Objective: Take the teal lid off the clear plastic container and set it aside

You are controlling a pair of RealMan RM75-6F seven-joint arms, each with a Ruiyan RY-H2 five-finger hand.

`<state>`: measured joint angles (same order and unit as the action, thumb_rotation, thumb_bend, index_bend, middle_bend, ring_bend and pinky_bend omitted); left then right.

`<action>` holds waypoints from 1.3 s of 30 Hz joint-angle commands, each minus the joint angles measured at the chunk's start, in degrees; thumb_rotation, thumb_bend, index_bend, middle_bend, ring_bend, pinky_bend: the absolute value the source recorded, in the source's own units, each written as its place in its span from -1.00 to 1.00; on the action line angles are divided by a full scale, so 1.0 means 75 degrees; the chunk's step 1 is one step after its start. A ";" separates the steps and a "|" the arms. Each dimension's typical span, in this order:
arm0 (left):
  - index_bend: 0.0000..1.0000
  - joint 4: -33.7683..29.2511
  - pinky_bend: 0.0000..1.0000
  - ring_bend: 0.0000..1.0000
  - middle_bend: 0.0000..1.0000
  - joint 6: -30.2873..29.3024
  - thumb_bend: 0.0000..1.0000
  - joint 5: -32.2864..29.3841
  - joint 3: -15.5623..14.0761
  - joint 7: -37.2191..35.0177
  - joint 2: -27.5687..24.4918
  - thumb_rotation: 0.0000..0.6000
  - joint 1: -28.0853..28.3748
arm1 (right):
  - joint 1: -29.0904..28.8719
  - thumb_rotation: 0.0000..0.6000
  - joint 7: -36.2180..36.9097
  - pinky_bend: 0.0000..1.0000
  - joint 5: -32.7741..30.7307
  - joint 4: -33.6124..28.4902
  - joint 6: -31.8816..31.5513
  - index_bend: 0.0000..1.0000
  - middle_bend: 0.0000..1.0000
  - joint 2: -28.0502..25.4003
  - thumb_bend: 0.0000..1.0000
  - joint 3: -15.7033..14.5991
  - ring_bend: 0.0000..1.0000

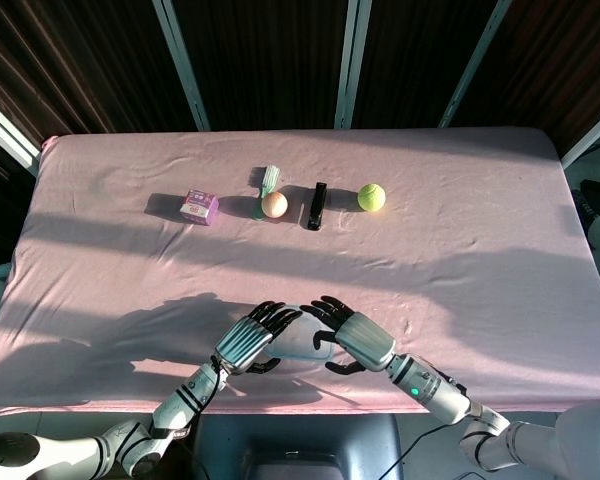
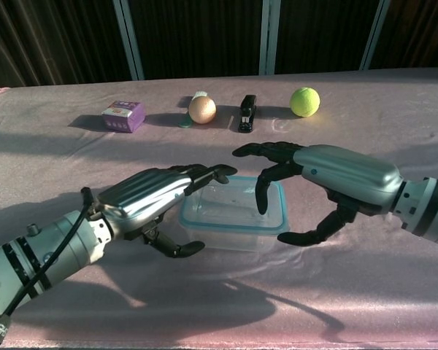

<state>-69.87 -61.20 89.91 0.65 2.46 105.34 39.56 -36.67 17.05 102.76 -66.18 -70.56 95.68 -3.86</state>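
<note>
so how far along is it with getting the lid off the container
Nothing looks done yet: the teal lid still sits on the clear plastic container. In hand: the left robot hand and right robot hand flank it with fingers spread, not visibly gripping. Left: grasp the lid, lift it off and set it on the pink tablecloth.
</note>
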 commanded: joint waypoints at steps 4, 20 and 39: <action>-1.00 0.0056 -0.32 -0.30 -0.70 0.0017 -0.40 0.0005 -0.0021 -0.0033 0.0021 1.00 -0.0010 | -0.0037 1.00 -0.0087 -1.00 -0.0042 -0.0020 0.0005 0.20 -0.68 -0.0028 -0.20 0.0031 -1.00; -1.00 0.0089 -0.31 -0.29 -0.70 0.0008 -0.40 0.0085 -0.0092 -0.0135 0.0021 1.00 -0.0035 | -0.0140 1.00 -0.0408 -1.00 -0.0158 -0.0177 -0.0013 0.19 -0.68 -0.0146 -0.20 0.0165 -1.00; -1.00 -0.0075 -0.29 -0.28 -0.70 -0.0128 -0.40 0.0251 -0.0172 -0.0271 -0.0122 1.00 -0.0079 | -0.0353 1.00 -0.0774 -0.99 -0.0292 0.0260 0.0033 0.22 -0.64 0.0203 -0.11 0.0418 -1.00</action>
<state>-70.42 -62.15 91.78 -0.63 0.44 104.44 38.98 -39.21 11.29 100.58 -64.39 -70.41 97.04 -0.73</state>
